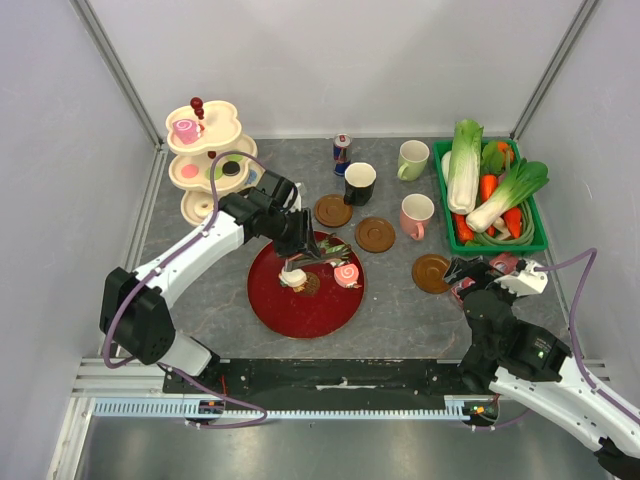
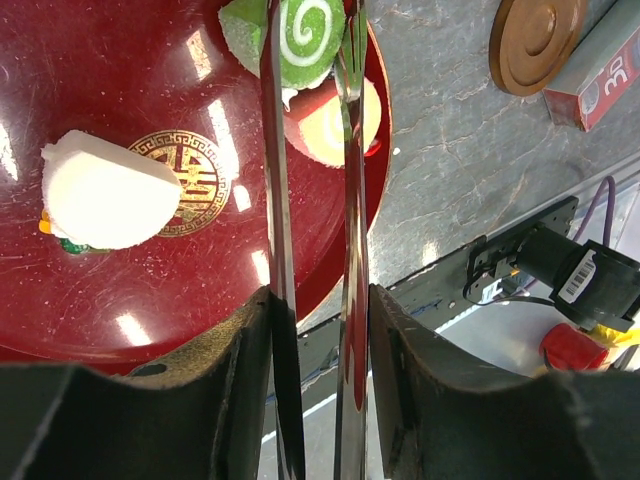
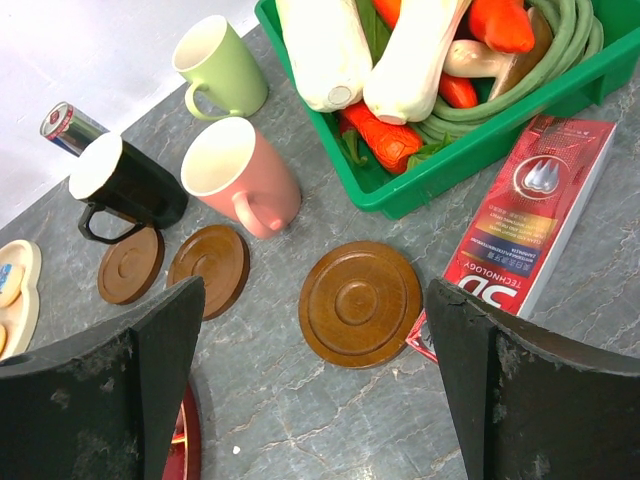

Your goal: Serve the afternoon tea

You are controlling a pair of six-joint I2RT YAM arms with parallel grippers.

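Note:
My left gripper (image 1: 293, 232) is shut on metal tongs (image 2: 276, 200) over the red plate (image 1: 290, 312). The tong tips straddle a green swirl roll (image 2: 300, 35) on the plate (image 2: 110, 60). A white pastry (image 2: 105, 195) and a pink swirl roll (image 1: 346, 275) also lie on the plate. A tiered stand (image 1: 205, 150) at the back left holds more pastries. The black mug (image 3: 125, 185), pink mug (image 3: 240, 175) and pale green mug (image 3: 222, 65) stand on the table. My right gripper (image 3: 315, 300) is open and empty above a wooden coaster (image 3: 360, 300).
Two more coasters (image 3: 208, 268) (image 3: 130, 265) lie by the black mug. A drink can (image 3: 70, 128) stands behind it. A green basket (image 3: 480, 150) of toy vegetables is at the back right. A red box (image 3: 530, 220) lies beside the near coaster.

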